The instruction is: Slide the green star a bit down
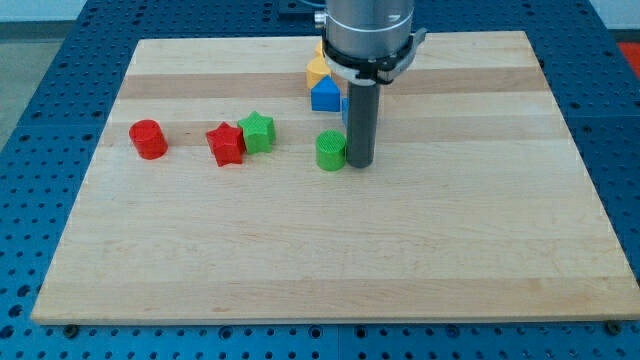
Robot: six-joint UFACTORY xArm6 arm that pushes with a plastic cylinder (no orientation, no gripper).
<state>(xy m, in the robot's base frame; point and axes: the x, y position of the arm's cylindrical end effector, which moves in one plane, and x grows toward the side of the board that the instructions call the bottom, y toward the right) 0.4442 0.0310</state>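
The green star [258, 131] lies left of the board's middle, touching the red star [226, 145] on its left. My tip [359, 163] rests on the board right next to the green cylinder [331, 151], on that cylinder's right side. The tip is well to the right of the green star, with the green cylinder between them.
A red cylinder [148, 138] stands at the view's left. A blue house-shaped block [324, 94] and a yellow block [318, 70] sit near the top middle, left of the rod; another blue block is mostly hidden by it. The wooden board [480, 250] has blue table around it.
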